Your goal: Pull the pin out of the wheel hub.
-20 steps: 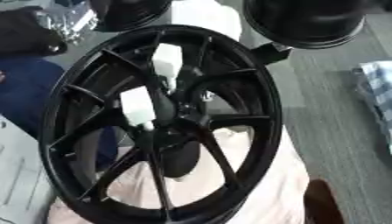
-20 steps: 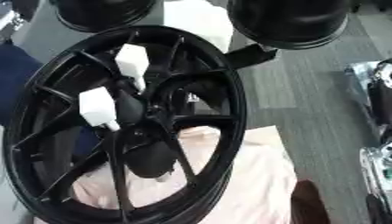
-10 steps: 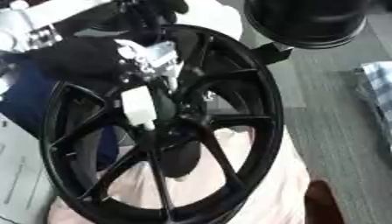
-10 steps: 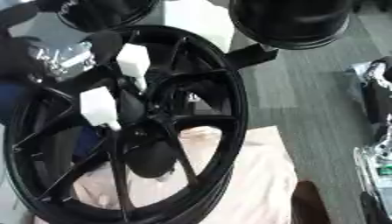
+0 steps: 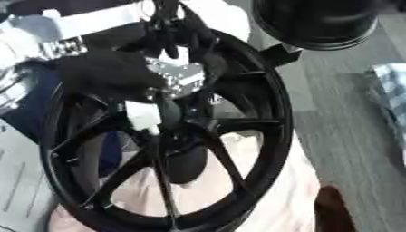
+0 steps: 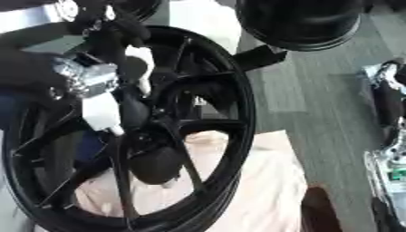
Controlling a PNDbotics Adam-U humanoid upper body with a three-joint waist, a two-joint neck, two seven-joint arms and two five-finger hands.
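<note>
The black wheel hub (image 5: 262,136) lies face up and fills most of both views. Two white pins sit among its spokes: the lower pin (image 6: 101,113) by the centre has its top covered, and the upper pin (image 6: 142,56) is partly covered. My left hand (image 5: 119,74), black with silver parts, comes in from the upper left and lies over the upper pin. It does not hold that pin. At the right edge of the right eye view a dark shape above silver parts looks like my right hand (image 6: 389,97), well away from the hub.
A pale pink cloth (image 5: 262,195) lies under the hub. A second black wheel (image 5: 317,22) stands behind at the top right. Grey floor (image 5: 341,118) spreads to the right, with a checked blue and white cloth (image 5: 393,81) at its edge.
My left hand has come in from the upper left and moved right and down across the hub, now covering the upper pin. The hub and lower pin have stayed put.
</note>
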